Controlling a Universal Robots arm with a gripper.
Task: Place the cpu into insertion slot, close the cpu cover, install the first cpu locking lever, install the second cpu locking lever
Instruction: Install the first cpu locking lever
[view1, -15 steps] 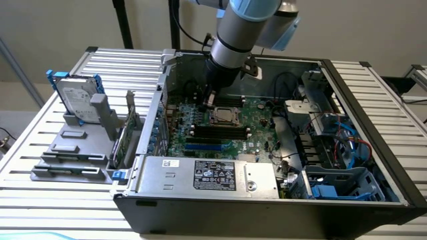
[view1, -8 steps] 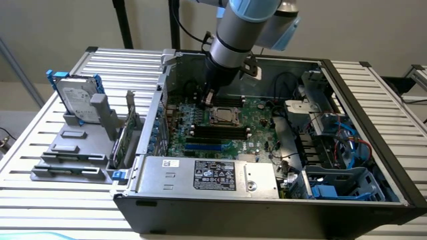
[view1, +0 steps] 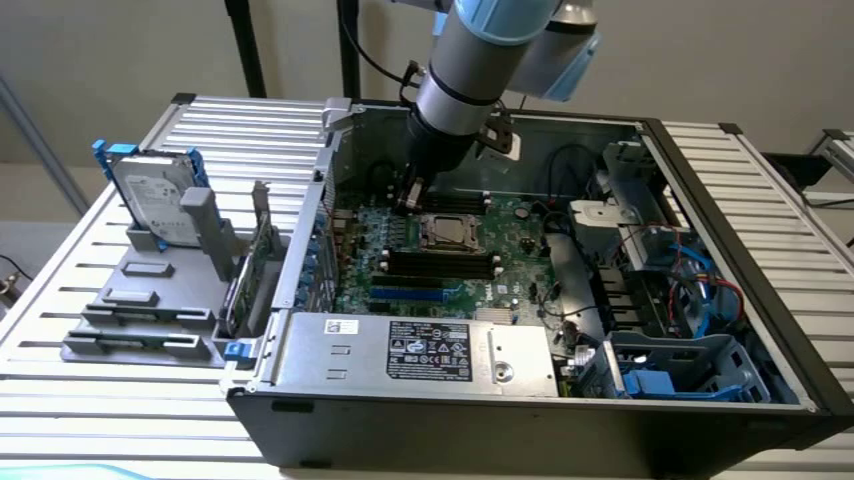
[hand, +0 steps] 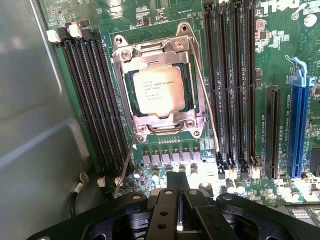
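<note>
The cpu (hand: 159, 89) lies under the lowered cpu cover (hand: 124, 85), hiding the insertion slot; a thin locking lever (hand: 206, 100) angles off beside it. In the exterior view the gripper (view1: 411, 193), fingers together and empty, hangs at the cpu's ten o'clock.

The open computer case (view1: 534, 440) and the slatted table (view1: 80, 420) around it are taken in by the exterior view, which is set high, well back from the gripper (view1: 412, 192), and is tilted down into the case. The wrist view is mounted just behind the gripper and is aimed straight past it, close to the green board (hand: 150, 15). The patch just beyond the gripper is shared by both views (the cpu (hand: 157, 90) and the memory slots (hand: 92, 100) flanking it).
</note>
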